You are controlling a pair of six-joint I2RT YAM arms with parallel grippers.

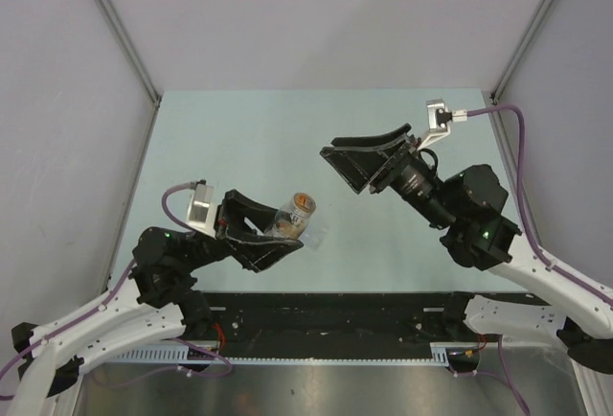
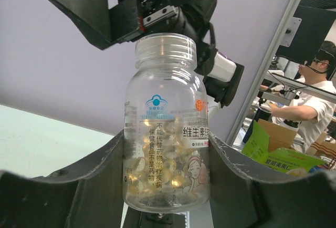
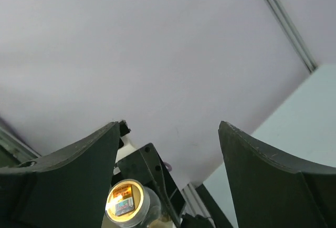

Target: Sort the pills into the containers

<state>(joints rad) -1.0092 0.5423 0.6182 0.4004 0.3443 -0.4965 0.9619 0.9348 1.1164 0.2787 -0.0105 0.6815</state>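
Note:
My left gripper is shut on a stubby clear jar and holds it above the table, tilted, with its capped mouth toward the right arm. In the left wrist view the jar stands between the jaws, with yellow-tan pills heaped in its lower half. My right gripper is open and empty, raised above the table, apart from the jar. The right wrist view shows the jar's lid low between the open jaws. The slim vial with a blue cap is out of view.
The pale green table is walled by grey panels at the back and sides. The black base rail runs along its near edge. In the left wrist view a person and cardboard boxes sit beyond the frame post.

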